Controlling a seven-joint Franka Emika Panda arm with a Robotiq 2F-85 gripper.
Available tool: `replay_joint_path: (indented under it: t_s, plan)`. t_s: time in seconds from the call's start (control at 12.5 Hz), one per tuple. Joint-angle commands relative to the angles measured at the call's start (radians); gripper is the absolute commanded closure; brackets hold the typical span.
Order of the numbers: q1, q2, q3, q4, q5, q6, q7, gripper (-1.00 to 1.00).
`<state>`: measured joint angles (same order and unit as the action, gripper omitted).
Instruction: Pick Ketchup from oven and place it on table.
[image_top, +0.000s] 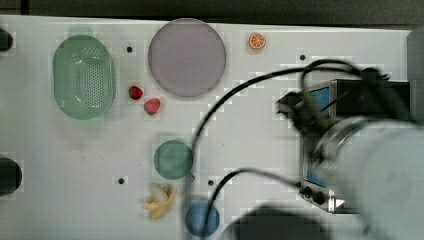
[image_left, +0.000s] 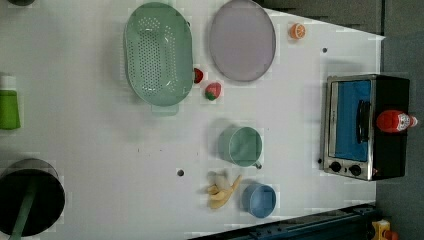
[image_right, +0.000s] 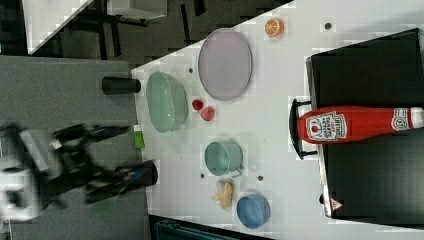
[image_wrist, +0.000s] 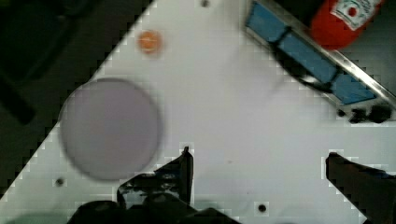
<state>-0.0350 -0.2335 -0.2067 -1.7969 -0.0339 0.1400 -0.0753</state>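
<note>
The ketchup (image_right: 350, 125), a red bottle with a white cap and label, rests on the black top of the oven (image_right: 370, 65), lying on its side. The left view has the ketchup (image_left: 395, 121) above the oven (image_left: 350, 125), whose blue glass door is closed. In the wrist view my gripper (image_wrist: 261, 172) is open, with its dark fingers (image_wrist: 180, 175) wide apart and nothing between them. It hovers over the white table (image_wrist: 233, 107), well short of the oven (image_wrist: 308, 56) and the ketchup (image_wrist: 345, 18). In the top view my blurred arm (image_top: 370, 165) covers much of the oven (image_top: 320, 100).
On the table (image_left: 100, 150) lie a purple plate (image_left: 242, 40), a green colander (image_left: 159, 52), two strawberries (image_left: 212, 91), an orange slice (image_left: 297, 31), a green mug (image_left: 242, 146), a blue cup (image_left: 260, 200) and a banana (image_left: 222, 190). A black pot (image_left: 30, 202) and a green bottle (image_left: 9, 107) stand at the left view's left.
</note>
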Motion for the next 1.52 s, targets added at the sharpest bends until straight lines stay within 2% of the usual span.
replay_joint_path:
  t_s: [0.08, 0.64, 0.8, 1.12, 1.52]
  plan:
    - [-0.054, 0.101, -0.108, -0.042, 0.003, 0.062, -0.017, -1.0]
    - [-0.062, 0.34, -0.312, -0.042, 0.018, 0.351, -0.017, -1.0]
    - [-0.07, 0.404, -0.344, -0.042, 0.074, 0.427, -0.017, -1.0]
    - [-0.093, 0.499, -0.369, -0.043, 0.223, 0.436, -0.017, -1.0]
    - [-0.107, 0.566, -0.369, -0.046, 0.295, 0.455, -0.017, -1.0]
